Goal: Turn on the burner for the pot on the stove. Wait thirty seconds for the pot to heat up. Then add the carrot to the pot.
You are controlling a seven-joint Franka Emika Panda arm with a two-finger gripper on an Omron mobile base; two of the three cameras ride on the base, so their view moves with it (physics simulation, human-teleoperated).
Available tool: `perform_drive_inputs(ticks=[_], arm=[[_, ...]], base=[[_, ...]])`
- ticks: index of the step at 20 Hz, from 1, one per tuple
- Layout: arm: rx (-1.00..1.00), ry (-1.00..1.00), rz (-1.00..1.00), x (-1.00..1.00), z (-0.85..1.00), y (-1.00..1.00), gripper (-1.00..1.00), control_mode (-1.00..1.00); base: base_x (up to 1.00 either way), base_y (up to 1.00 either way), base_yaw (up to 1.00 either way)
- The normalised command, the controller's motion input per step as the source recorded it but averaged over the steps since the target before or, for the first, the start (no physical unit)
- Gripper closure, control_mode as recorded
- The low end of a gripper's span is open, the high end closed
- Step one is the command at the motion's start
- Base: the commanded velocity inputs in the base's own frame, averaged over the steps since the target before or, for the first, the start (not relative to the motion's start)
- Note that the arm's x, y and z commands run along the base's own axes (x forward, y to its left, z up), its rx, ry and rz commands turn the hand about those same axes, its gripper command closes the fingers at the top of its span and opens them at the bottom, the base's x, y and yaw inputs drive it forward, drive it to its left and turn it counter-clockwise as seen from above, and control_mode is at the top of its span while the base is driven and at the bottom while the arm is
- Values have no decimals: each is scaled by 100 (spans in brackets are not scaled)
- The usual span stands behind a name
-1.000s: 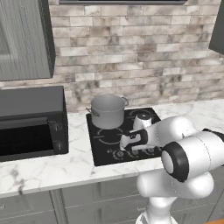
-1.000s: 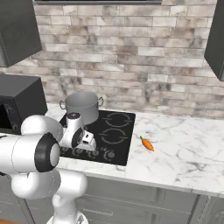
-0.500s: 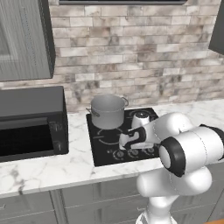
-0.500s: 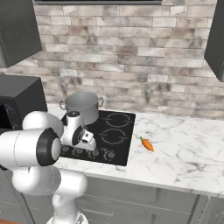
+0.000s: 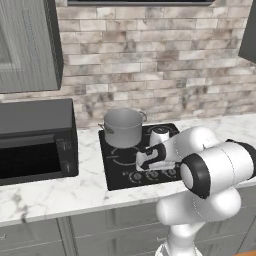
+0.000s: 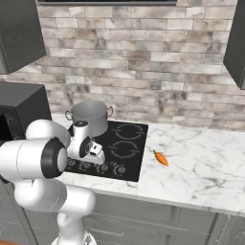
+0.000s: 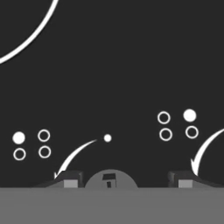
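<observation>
Two rear flanking views, shared stove (image 5: 142, 160); hand camera close above.

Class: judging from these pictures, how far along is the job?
Done: nothing yet. In hand: the gripper sits low at a stove knob, fingers either side. Left: turning the burner on, heating the pot, then adding the carrot, which lies on the counter.

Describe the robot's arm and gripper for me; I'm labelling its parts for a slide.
The arm is glossy white, built of fat rounded segments with dark bands at the joints. Its hand is a white block with a dark panel on its side. The gripper ends in two small dark fingertips with pale grey square pads. No cables or lettering can be seen.
</observation>
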Motion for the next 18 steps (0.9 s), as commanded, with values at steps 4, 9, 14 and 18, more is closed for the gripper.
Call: perform_drive_inputs(ticks=[4, 9, 14, 18], arm=[[0, 0, 0, -38, -50, 0, 100, -100], [0, -2, -1, -54, -49, 0, 100, -100], [0, -9, -2, -75, -53, 1, 100, -100], [0, -13, -3, -75, -57, 2, 100, -100]], base=[[0, 0, 0], [0, 0, 0], [0, 0, 0], [0, 0, 0]])
